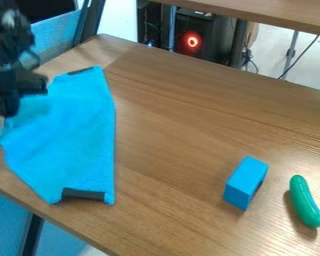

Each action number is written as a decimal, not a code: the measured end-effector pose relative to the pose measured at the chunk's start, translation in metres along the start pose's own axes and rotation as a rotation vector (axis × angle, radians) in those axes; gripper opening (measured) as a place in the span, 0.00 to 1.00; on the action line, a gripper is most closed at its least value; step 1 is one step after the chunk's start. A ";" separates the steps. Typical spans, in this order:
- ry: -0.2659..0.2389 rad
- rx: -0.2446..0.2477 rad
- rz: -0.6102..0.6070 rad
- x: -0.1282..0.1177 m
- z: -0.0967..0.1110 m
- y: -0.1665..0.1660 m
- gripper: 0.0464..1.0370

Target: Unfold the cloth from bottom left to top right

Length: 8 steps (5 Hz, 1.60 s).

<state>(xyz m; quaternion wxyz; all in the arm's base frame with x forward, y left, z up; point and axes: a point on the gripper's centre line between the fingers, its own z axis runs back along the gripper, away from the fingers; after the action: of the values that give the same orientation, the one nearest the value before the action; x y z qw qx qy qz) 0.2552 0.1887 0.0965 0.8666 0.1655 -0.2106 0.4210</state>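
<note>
"So, what's marked on the blue cloth (72, 135)?"

"Two black strips: one (80, 70) on its upper end, the other (82, 194) on its lower end. Can't tell what they are, tbh."

"Ok, and the stuff around it?"

"The cloth lies on the left part of the wooden table (183, 95), as the camera sees it. Well off to its right there's a blue block (245, 185), low in the view, then a green toy cucumber (304, 200) even further right. Past the cloth, behind the table, is a black computer case (209, 42) with a glowing red ring (193, 41)."

"Where's the arm (6, 30) at?"

"Upper left of the cloth, with the gripper (8, 110) pointing down right at the cloth's left edge. The fabric is a bit rumpled there. Clenched on it or released? Honestly can't tell, too dark and blurry."
</note>
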 end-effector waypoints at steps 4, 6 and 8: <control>0.230 0.004 0.038 -0.007 0.077 -0.123 0.01; 0.206 0.043 -0.037 -0.031 0.085 -0.202 0.00; 0.176 0.014 -0.025 -0.016 0.084 -0.244 0.00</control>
<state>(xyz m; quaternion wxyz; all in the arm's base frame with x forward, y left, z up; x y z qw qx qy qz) 0.4218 -0.0049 0.1335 0.8857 0.1365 -0.1285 0.4247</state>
